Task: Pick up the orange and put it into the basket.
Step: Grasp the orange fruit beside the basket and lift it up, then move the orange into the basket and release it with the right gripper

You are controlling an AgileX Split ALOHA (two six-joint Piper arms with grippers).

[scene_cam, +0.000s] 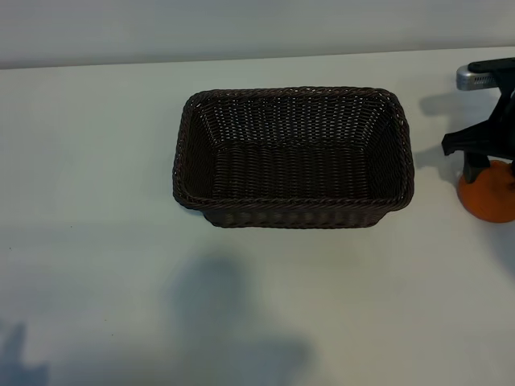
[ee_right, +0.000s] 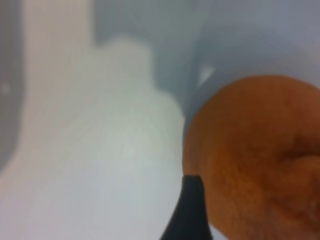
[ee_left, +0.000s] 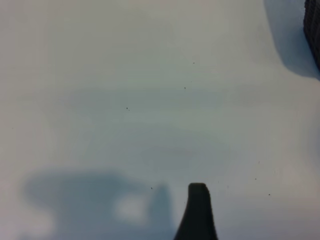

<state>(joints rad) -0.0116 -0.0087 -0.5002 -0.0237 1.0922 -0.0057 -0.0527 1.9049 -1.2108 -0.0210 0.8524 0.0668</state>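
Small round orange (scene_cam: 489, 193) with matte, bumpy skin, resting on the pale white surface (scene_cam: 96, 161) at the far right edge of the exterior view, well apart from the basket and partly cut off by the frame edge. Dark brown rectangular woven wicker basket (scene_cam: 294, 211) with braided rim and sloping sides, near the middle of the surface, upright, nothing inside.

Right end effector (scene_cam: 491, 157), black, pointing down directly over the orange, lower parts overlapping the fruit's top in the exterior view; contact not certain from that angle. Jaws spread wide, not clamped on the fruit. In the right wrist view, orange (ee_right: 255, 155) large and close, with one dark fingertip (ee_right: 190, 210) just beside its skin, touching or nearly so; the other finger out of sight.

Left end effector out of the exterior view, only its shadow falling across the surface's near edge. In the left wrist view, one dark fingertip (ee_left: 197, 212) above bare surface (ee_left: 125, 100), a sliver of the basket's wall (ee_left: 313, 30) at the picture's corner. Jaws standing wide apart, holding nothing.
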